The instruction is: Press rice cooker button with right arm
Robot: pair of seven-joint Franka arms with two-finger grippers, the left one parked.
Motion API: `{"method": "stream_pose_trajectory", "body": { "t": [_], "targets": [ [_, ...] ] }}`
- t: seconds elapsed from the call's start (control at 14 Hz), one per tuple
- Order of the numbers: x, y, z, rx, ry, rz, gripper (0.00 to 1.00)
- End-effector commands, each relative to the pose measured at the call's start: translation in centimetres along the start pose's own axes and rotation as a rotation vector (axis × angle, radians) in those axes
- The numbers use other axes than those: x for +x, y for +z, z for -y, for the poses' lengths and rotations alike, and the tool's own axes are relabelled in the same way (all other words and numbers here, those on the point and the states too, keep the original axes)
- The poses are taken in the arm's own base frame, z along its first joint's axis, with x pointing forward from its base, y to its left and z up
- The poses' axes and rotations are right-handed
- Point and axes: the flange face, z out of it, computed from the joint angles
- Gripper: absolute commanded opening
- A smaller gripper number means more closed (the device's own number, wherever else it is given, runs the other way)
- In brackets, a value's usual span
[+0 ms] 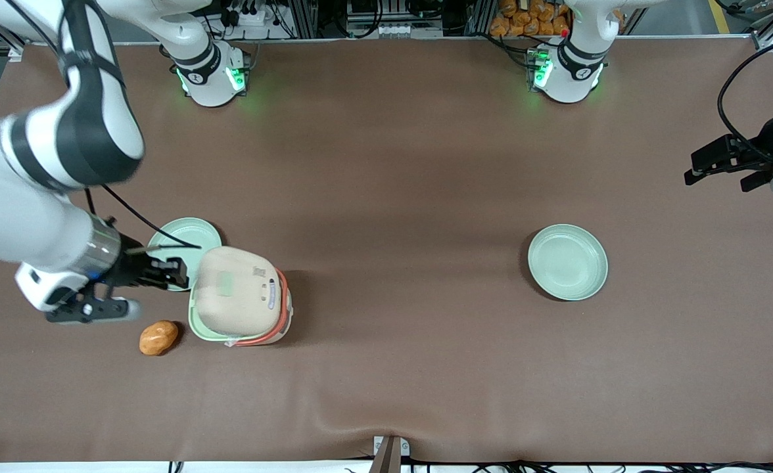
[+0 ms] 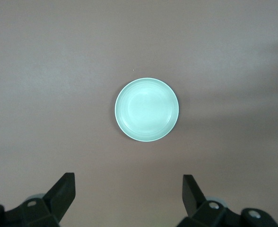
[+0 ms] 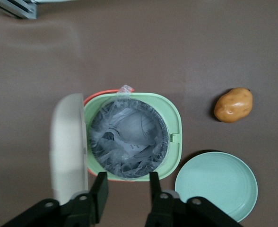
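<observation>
Two plates flank the front view: one toward the parked arm's end (image 1: 567, 261), one (image 1: 186, 238) beside the rice cooker (image 1: 242, 297), lid raised. The fingers' tips (image 1: 175, 272) hover high above its rim. Wrist view: fingers (image 3: 127, 189) slightly parted, empty, above the open pot (image 3: 129, 137); potato (image 3: 233, 105) nearby on the desk (image 3: 177, 47).

You get even, soft overhead light on the brown table (image 1: 399, 164), with faint shadows beside the rice cooker (image 1: 240, 297) and plates. The gripper (image 3: 125, 191) sits near the cooker, its fingers parted. Green glows mark the arm bases; the near arm looks slightly blurred.
</observation>
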Motion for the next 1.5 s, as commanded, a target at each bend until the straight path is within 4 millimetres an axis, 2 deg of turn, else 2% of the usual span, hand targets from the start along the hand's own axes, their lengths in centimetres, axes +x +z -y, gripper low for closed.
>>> {"method": "stream_pose_trajectory", "body": {
  "t": [0.0,0.29,0.57,0.79,0.93,1.14,1.29,1.43],
  "targets": [
    [-1.9,-4.3,-0.1,0.022,-0.007,-0.034,1.0],
    [-5.4,-8.5,-2.1,0.007,0.016,0.052,1.0],
    [-9.4,-11.3,-4.8,-0.001,0.043,0.144,1.0],
    [-10.9,-14.0,-7.2,-0.001,-0.018,0.105,1.0],
    [-11.8,-15.6,-9.0,-0.06,-0.003,0.087,1.0],
    [-12.1,-15.5,-11.6,-0.132,-0.035,0.119,1.0],
    [-12.3,-14.2,-13.3,-0.116,0.004,0.148,1.0],
    [-12.3,-13.9,-13.5,-0.117,0.008,0.157,1.0]
  ]
}}
